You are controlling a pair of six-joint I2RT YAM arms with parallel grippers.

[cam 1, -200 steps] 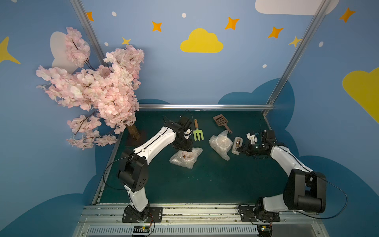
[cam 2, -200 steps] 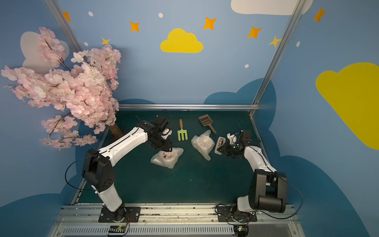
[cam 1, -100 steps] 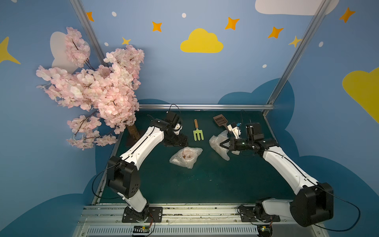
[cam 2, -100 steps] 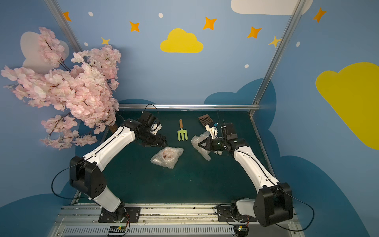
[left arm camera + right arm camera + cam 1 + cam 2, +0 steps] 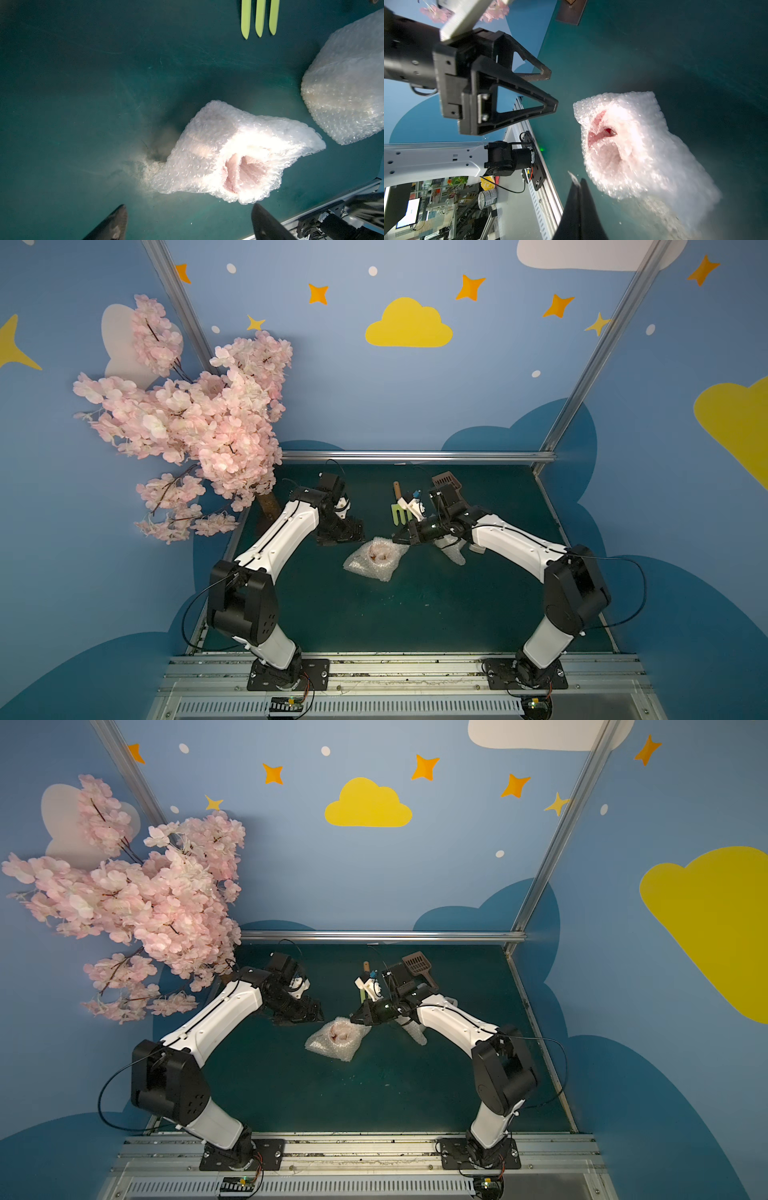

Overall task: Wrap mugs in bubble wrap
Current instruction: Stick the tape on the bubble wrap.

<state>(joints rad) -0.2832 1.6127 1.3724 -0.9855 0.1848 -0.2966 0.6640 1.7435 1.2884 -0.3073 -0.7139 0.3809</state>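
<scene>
In both top views a crumpled bundle of translucent whitish bubble wrap (image 5: 372, 561) (image 5: 334, 1041) lies near the middle of the dark green table mat (image 5: 415, 614), with a pink-tinted hollow at its top. The left gripper (image 5: 345, 533) hangs just beside it at 10 o'clock, jaws spread wide and empty, placed, I judge, to catch a loose flap. The right gripper (image 5: 401, 538) points in from 2 o'clock, jaws pressed together on nothing, its tip well above the bundle's far corner. A closed tip makes a narrow prod for tucking wrap inward. A second bundle (image 5: 455, 553) of the same bubbled plastic lies at 3 o'clock, half hidden under the right arm. A lime-green plastic garden fork (image 5: 397, 516) and a brown slotted plastic scoop (image 5: 446, 481) lie toward 1 o'clock, clear of the work. In the left wrist view the two dark fingertips (image 5: 120, 218) stand well apart with the bundle ahead of them, untouched, its wrap folding down into a pink throat. In the right wrist view the black fingers (image 5: 578, 207) meet in one wedge near the bundle, not touching it. A sliver of glossy red shows through a gap, the inside of the squat cream-white ceramic mug (image 5: 609, 131). The mug sits inside the wrap, mouth up, not yet fully covered.
</scene>
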